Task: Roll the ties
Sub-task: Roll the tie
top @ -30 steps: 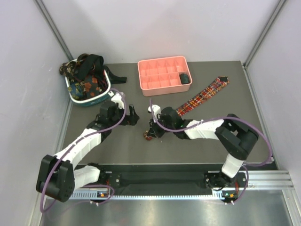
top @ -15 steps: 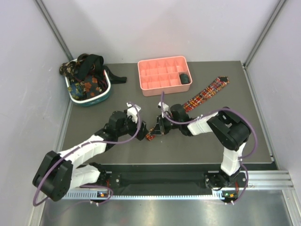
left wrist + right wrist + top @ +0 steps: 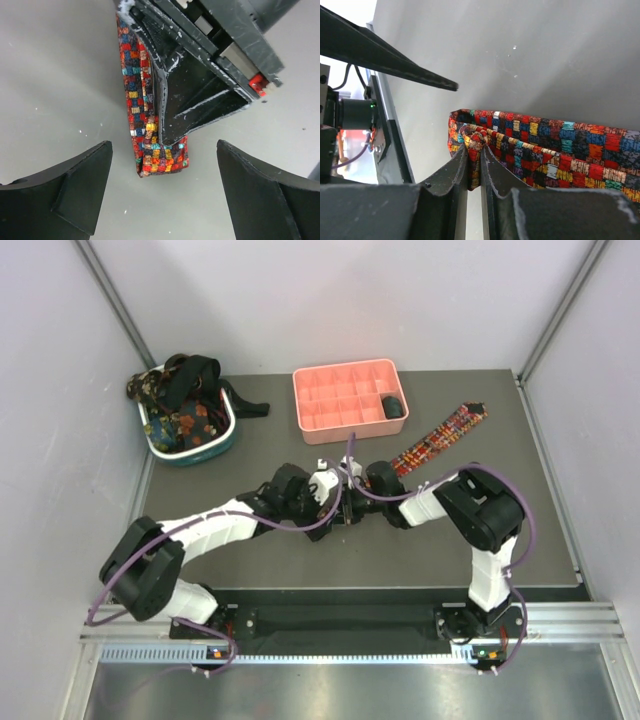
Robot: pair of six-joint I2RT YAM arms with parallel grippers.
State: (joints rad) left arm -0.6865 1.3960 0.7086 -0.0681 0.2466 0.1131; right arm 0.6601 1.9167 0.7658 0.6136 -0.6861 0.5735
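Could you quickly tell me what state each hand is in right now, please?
Left hand: open, holding nothing.
Right hand: shut on the folded red-yellow-dark plaid fabric necktie.

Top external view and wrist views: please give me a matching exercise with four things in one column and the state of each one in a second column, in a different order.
Things
1. pink tray
2. basket
3. left gripper
4. right gripper

States
A. shut on the folded end of the plaid tie
B. filled with dark ties
C. open, fingers apart on both sides of the plaid tie's end
D. one dark object in a compartment

Pairs: 1-D, 2-B, 3-C, 4-A
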